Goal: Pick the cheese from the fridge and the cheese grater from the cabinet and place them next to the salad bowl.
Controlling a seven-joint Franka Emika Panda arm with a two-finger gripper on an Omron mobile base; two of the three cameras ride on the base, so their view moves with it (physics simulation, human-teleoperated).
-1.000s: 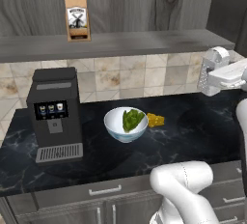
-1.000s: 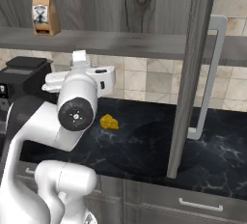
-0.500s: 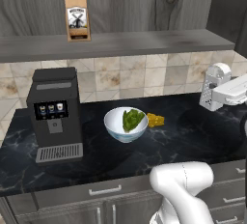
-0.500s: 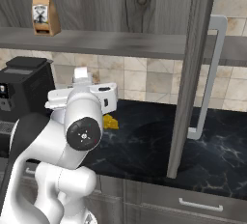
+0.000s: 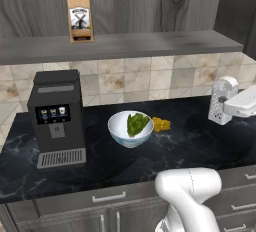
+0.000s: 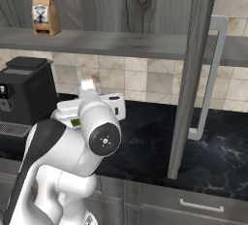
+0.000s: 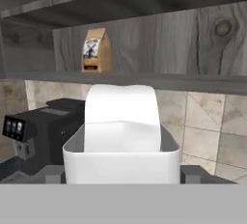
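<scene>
Cheese grater [image 5: 220, 101] held upright between the fingers [image 7: 122, 172], which pinch its middle, above the black desk [image 5: 200, 141]. Salad bowl [image 5: 130, 128] sits well to their left, cheese [image 5: 161, 124] touching its right side. Paper bag [image 5: 80, 18] on cabinet shelf [image 5: 150, 43].

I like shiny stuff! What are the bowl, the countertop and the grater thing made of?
The salad bowl looks like glossy white ceramic, smooth with soft highlights. The counter looks like polished black stone, marble perhaps, with pale veins. The cheese grater, held in the gripper, looks like pale grey metal dotted with small holes, though it could be plastic.
</scene>
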